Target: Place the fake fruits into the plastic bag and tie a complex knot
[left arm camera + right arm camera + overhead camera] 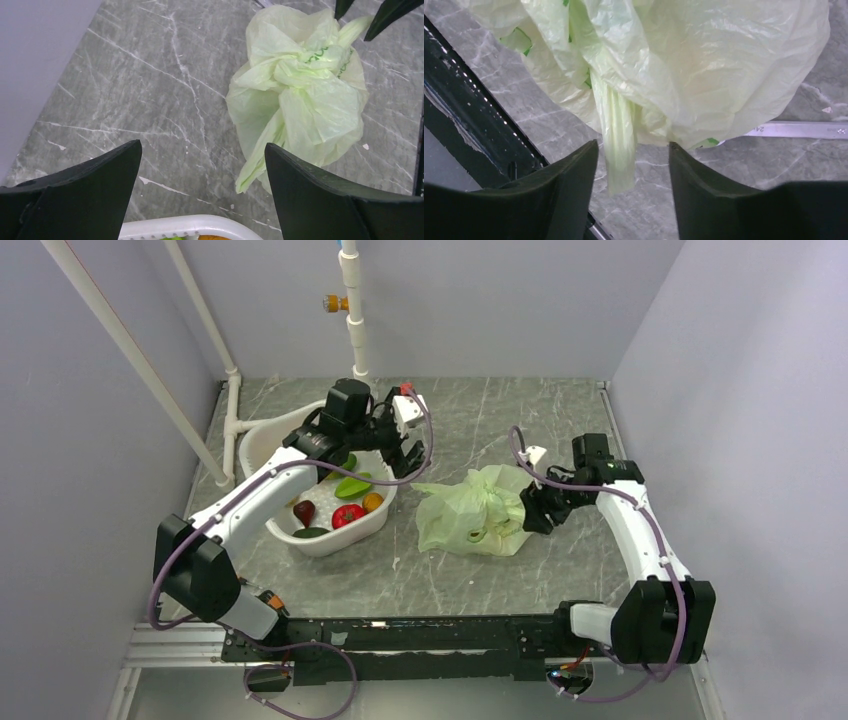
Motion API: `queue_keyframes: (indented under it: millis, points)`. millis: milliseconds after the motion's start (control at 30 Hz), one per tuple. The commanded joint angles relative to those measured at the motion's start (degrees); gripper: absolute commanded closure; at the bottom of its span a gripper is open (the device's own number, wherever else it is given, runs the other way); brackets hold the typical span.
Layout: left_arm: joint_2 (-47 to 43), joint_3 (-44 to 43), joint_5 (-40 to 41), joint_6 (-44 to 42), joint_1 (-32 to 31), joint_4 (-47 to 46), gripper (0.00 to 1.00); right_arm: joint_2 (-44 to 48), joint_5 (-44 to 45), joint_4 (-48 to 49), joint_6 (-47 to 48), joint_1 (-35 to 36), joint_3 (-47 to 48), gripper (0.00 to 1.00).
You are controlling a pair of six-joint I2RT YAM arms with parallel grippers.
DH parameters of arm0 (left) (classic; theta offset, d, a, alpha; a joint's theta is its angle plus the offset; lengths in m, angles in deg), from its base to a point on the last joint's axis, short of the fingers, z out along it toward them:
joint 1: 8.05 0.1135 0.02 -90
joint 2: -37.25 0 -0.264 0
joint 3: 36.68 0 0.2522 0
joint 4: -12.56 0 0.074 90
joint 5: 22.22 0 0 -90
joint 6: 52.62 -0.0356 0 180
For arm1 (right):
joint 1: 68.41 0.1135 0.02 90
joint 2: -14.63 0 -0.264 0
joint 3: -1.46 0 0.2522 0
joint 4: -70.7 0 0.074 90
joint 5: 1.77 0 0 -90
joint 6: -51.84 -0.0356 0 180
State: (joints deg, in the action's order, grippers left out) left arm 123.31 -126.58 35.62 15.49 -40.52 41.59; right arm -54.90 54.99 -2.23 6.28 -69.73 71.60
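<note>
Left of the plastic bag [478,510], the white basin [335,540] holds several fake fruits [347,515]. The left gripper [202,145] hangs over the basin's bag-side rim, jaws spread wide and empty. On top of the bag, its handles bunch into the knot [300,62]. At the bag's right side the right gripper [633,144] stands parted around a loose handle tail [616,150], not pinching it. To cinch well, I'd close on that tail near the knot and pull gently away from the bag, sparing the thin film.

Pale lavender walls [520,300] around a grey marbled tabletop [480,410], white pipes [130,350] in the far left corner
</note>
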Motion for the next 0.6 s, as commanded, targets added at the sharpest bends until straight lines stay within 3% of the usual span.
queue_keyframes:
  millis: [0,133,267,300,433,567]
  points:
    - [0.1,-2.4,-1.1,-0.5,1.8,-3.0,0.01,-0.1,1.5,3.1,-2.9,2.8,-0.6,0.48]
    - [0.6,-2.7,2.8,1.3,2.6,-3.6,0.01,0.2,2.8,3.8,-3.9,5.1,-1.5,0.55]
    - [2.8,-6.4,-0.3,2.5,3.6,0.3,0.01,-0.8,4.6,5.0,-5.1,6.9,-2.5,0.55]
    - [3.2,-7.3,-1.9,2.0,3.9,2.2,0.01,-1.0,5.0,5.1,-5.3,7.3,-2.4,0.6]
    - [4.8,-9.6,-11.1,-15.8,4.4,16.3,0.0,-0.9,5.9,4.6,-5.0,7.4,-0.4,0.98]
    - [6.9,-9.9,-10.1,-36.1,1.7,26.7,0.0,1.5,6.1,5.2,-3.9,7.3,-0.6,1.0]
